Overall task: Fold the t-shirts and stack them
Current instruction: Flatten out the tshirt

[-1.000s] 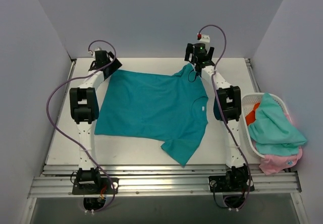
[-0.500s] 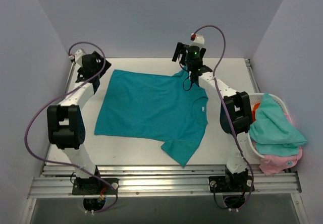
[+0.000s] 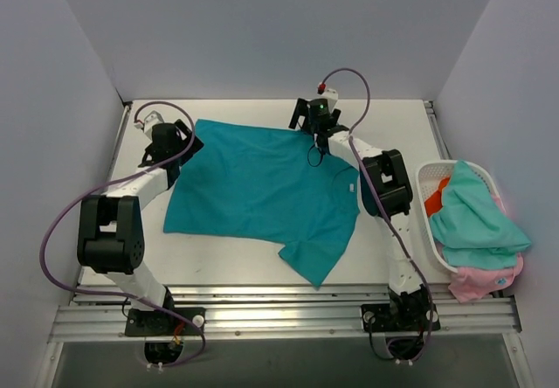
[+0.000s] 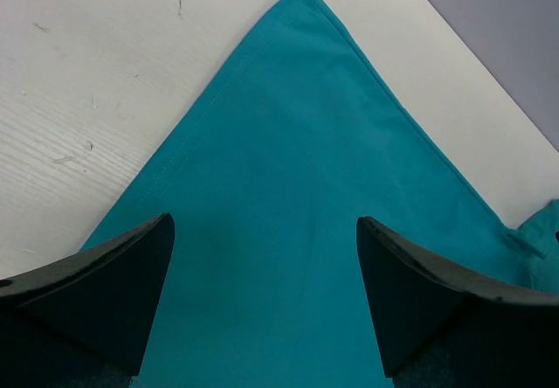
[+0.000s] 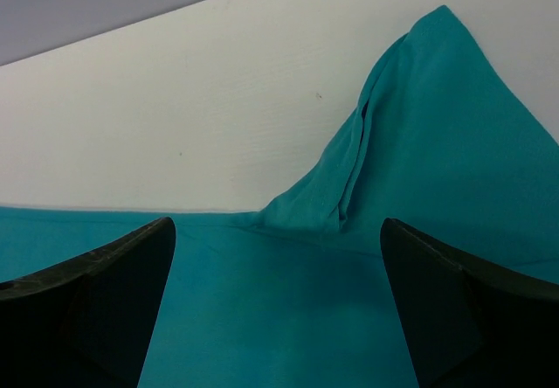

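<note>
At the table's [image 3: 402, 130] far side, the left gripper [image 4: 265, 226], jaws apart, hangs over the teal shirt's [image 3: 262, 191] hem corner. The right gripper [image 5: 278, 226], also spread, hangs beside its far sleeve.

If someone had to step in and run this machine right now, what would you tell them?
Left end effector: open, empty, over the far left corner of the teal t-shirt.
Right end effector: open, empty, over its far sleeve.
The teal t-shirt lies spread on the table, unfolded.
The aqua shirt, pink shirt and orange-red shirt sit in the basket.
Done: spreading. Left: every fold, then stacking.
</note>
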